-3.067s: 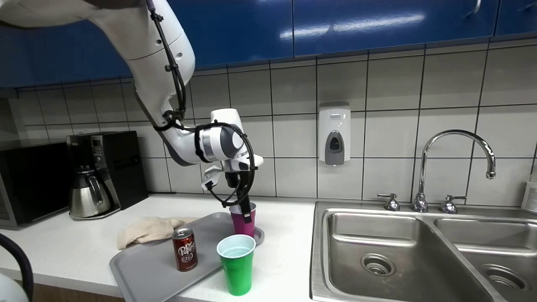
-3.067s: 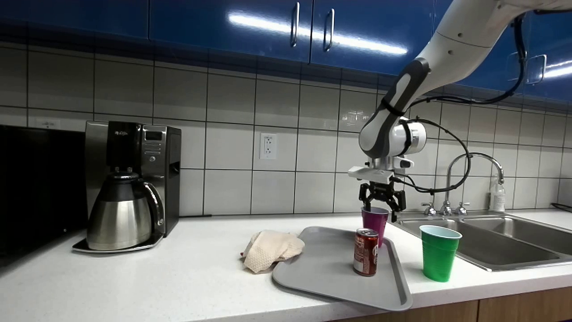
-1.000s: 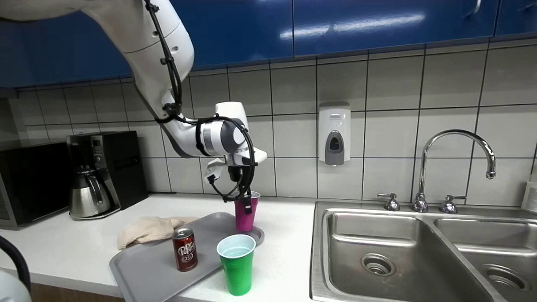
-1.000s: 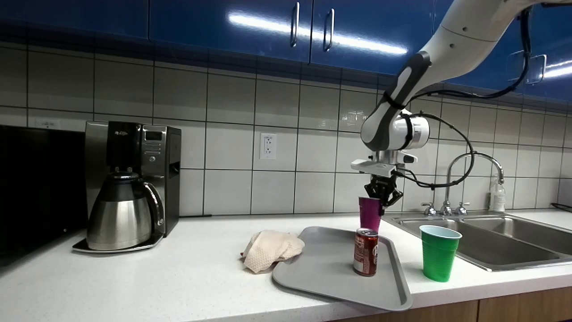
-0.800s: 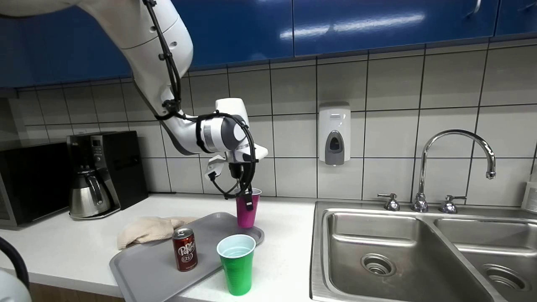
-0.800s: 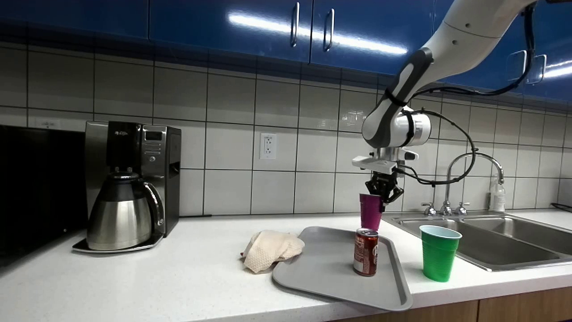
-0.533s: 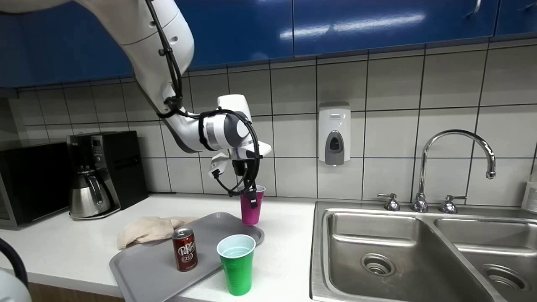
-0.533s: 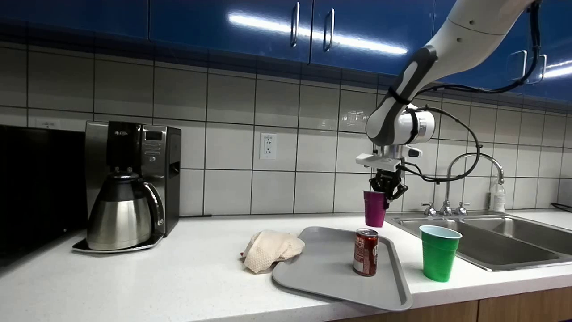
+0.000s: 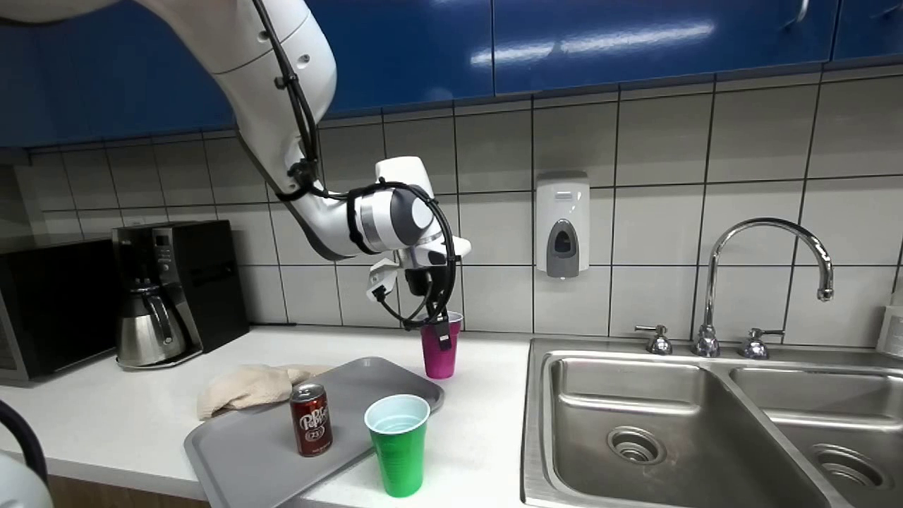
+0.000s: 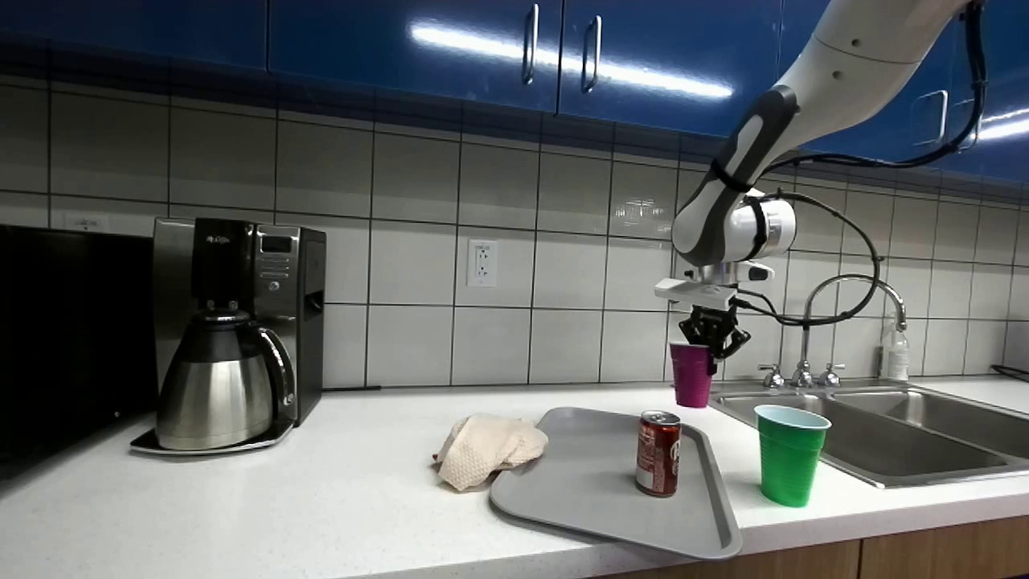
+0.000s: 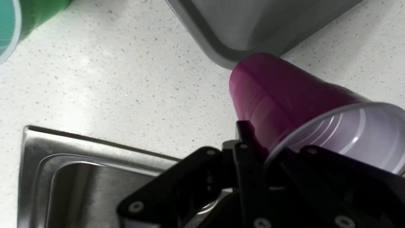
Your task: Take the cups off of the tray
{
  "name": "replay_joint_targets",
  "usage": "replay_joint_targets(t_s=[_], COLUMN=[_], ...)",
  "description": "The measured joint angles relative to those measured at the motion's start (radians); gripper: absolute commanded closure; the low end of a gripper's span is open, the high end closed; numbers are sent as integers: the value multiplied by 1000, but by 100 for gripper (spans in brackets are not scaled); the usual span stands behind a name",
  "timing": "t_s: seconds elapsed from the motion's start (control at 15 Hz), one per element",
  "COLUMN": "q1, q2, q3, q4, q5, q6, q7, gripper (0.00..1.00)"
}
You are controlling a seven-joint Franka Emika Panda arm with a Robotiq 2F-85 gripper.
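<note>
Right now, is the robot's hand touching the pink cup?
Touching. The wrist view shows the hand pinching the pink cup at its rim, one finger outside, one inside.

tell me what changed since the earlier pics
The fingers, apart earlier, have closed on the wall of the magenta plastic cup, which has risen off the tray and shifted toward the steel sink. The green plastic cup, Dr Pepper can, beige cloth and tray stayed put.

Blue cabinets [image 10: 362, 48], tiled wall [image 10: 418, 265], white counter [image 10: 321, 498], 2-basin sink [image 9: 684, 409].
</note>
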Motion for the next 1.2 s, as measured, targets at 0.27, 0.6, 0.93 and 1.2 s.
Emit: replay_joint_targets(t_s=[0.27, 0.6, 0.93, 1.2], q1=[-2, -5, -6, -6], q2=[27, 82, 130, 158], q3=[-20, -47, -68, -79], q4=[3, 29, 61, 76], q5=[-2, -2, -1, 3], q6=[26, 63, 77, 86], q7=[0, 0, 0, 0], gripper=[99, 99, 99, 97])
